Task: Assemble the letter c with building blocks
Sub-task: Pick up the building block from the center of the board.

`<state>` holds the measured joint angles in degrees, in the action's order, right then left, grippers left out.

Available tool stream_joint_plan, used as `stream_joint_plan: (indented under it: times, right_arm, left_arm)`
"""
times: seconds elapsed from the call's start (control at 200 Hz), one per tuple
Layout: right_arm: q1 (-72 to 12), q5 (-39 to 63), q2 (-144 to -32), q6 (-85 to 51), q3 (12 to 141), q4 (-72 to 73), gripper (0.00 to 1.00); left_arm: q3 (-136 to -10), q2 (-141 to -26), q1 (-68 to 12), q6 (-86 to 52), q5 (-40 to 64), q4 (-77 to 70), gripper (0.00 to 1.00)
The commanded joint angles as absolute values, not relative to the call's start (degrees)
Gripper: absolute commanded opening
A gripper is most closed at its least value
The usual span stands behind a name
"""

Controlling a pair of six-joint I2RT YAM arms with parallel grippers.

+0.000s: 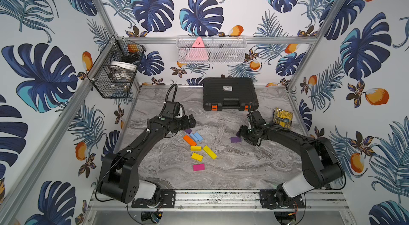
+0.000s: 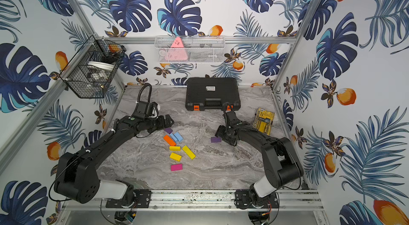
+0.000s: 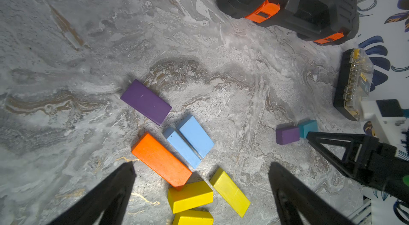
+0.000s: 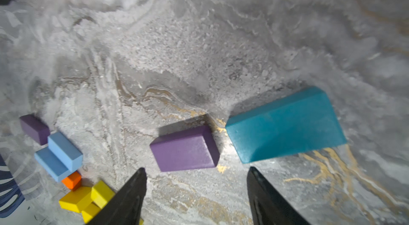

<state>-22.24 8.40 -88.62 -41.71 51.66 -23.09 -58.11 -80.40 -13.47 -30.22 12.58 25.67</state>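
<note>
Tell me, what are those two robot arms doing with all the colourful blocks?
They are meant to build a letter C, but no C shows yet. The right claw is open and empty, close to a purple block and a teal block lying apart from the rest. The left claw is open and empty too, at the edge of the main bunch: an orange block, light blue blocks, yellow blocks, another purple block and a magenta block, loose on the table.
</note>
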Motion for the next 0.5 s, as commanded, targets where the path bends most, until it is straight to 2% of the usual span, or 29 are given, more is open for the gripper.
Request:
stream_joint_plan:
  times: [0.0, 0.265, 0.495]
  right_arm:
    - [-22.26, 5.05, -87.13, -39.01, 53.02, -26.49, 0.78]
    - [-22.23, -7.88, -90.79, -32.40, 57.33, -35.22, 0.85]
    - [-22.24, -11.14, -94.38, -28.40, 58.15, -35.88, 0.86]
  left_arm:
    - [-58.18, -80.51, -13.62, -30.68, 12.48, 25.50, 0.99]
    - [-58.18, -80.58, -13.62, -30.50, 12.48, 25.61, 0.99]
    - [-58.01, -80.82, -13.62, -30.66, 12.74, 25.31, 0.99]
